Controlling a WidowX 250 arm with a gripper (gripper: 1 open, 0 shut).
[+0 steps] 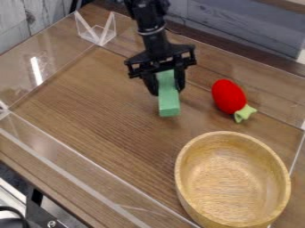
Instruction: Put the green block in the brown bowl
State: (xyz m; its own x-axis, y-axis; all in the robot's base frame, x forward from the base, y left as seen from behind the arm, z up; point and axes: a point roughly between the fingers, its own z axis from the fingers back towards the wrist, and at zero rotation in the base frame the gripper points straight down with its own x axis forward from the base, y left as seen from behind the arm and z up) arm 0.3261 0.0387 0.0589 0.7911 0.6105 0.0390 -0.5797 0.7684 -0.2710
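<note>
Clear plastic stand (95, 28) upper left of frame, on wood-grain table (84, 116). I see gripper (165, 82) upper centre, pointing down, fingers clamped on far end of green block (169, 96); block hangs roughly level, near end close to table. Red strawberry toy (230, 95) right of block, apart from it. Brown bowl (233, 183) lower right, nothing inside.

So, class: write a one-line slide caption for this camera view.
Gripper holds the green block above the table, beside a red toy, brown bowl empty.
</note>
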